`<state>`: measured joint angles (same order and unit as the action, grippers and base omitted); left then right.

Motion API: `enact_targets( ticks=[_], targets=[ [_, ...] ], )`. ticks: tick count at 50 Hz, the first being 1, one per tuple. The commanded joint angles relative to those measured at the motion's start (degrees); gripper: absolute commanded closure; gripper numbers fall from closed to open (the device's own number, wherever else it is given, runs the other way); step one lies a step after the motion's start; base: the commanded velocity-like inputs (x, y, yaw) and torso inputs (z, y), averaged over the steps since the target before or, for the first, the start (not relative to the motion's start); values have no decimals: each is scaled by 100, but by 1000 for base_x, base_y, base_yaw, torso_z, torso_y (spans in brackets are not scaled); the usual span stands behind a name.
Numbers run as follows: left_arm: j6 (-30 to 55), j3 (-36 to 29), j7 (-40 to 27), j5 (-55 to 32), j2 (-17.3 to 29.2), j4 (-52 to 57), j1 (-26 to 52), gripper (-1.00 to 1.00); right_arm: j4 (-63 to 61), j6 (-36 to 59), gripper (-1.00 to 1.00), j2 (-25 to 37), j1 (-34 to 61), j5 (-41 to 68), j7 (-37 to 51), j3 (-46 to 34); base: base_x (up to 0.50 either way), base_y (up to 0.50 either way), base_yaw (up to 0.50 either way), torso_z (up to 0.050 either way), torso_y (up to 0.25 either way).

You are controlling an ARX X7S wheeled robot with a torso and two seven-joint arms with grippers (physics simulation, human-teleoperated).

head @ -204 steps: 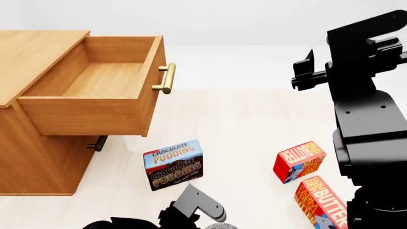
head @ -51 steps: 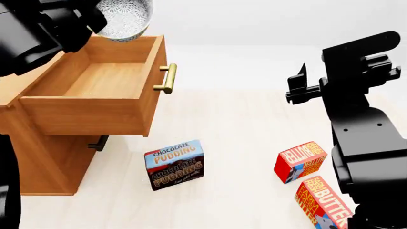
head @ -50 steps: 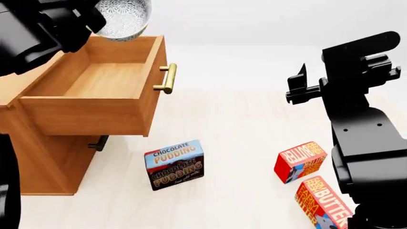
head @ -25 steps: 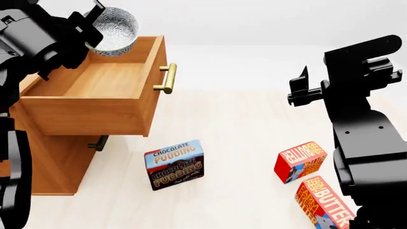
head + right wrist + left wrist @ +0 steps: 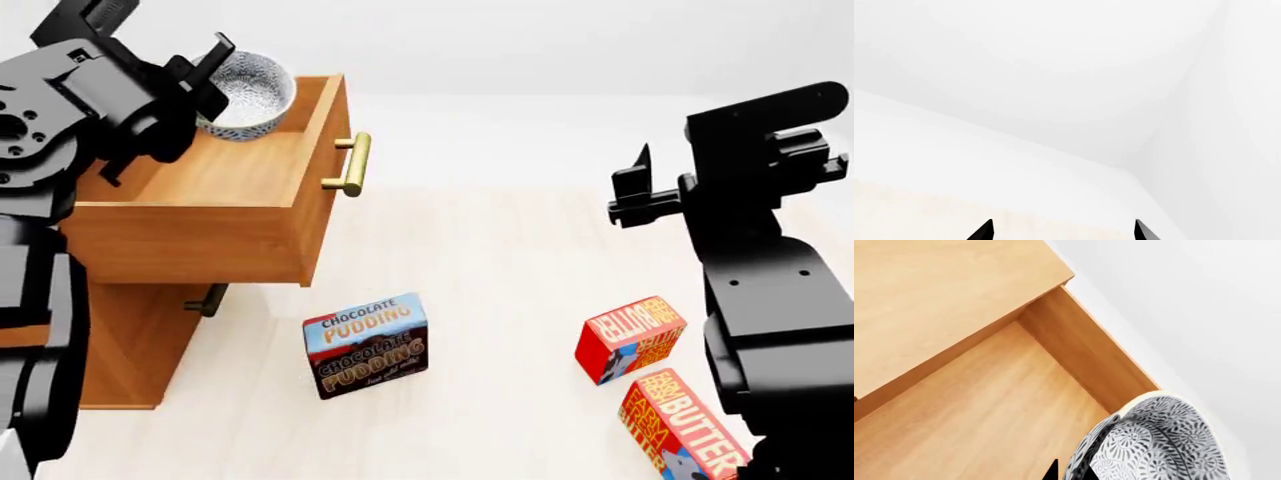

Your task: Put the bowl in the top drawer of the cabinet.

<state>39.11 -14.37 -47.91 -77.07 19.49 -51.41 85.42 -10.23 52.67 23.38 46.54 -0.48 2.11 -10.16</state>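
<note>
**Over the open drawer: bowl held at its far corner**

At 10 o'clock in the head view, the left tool grips the bowl above the pulled-out top drawer of the cabinet. At 3 o'clock, the right tool hangs spread wide, holding nothing.

The bowl sits over the open top drawer, at ten o'clock. The pudding box lies at six; two butter boxes at four.
</note>
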Motion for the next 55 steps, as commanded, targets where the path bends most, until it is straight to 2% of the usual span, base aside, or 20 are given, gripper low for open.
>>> enact_targets(
  ticks=[1, 12, 27, 54, 55],
  targets=[
    [-348, -148, 407, 320, -144, -848, 287, 100, -31, 7, -100, 33, -38, 33, -8, 43, 0, 0, 0, 0, 0],
    [-616, -200, 571, 472, -199, -1281, 395, 100, -37, -12, -100, 59, -84, 60, 1, 96, 0, 0, 0, 0, 0],
    [-900, -399, 1142, 783, -416, -2298, 631, 100, 50, -69, -100, 13, -60, 60, 24, 24, 0, 0, 0, 0, 1],
    [-934, -230, 1104, 1067, -402, -2085, 547, 100, 37, -75, -100, 46, -70, 86, 28, 7, 0, 0, 0, 0, 0],
    [-932, -225, 1088, 1065, -396, -2065, 537, -100, 38, -75, -100, 48, -71, 87, 28, 7, 0, 0, 0, 0, 0]
  ],
)
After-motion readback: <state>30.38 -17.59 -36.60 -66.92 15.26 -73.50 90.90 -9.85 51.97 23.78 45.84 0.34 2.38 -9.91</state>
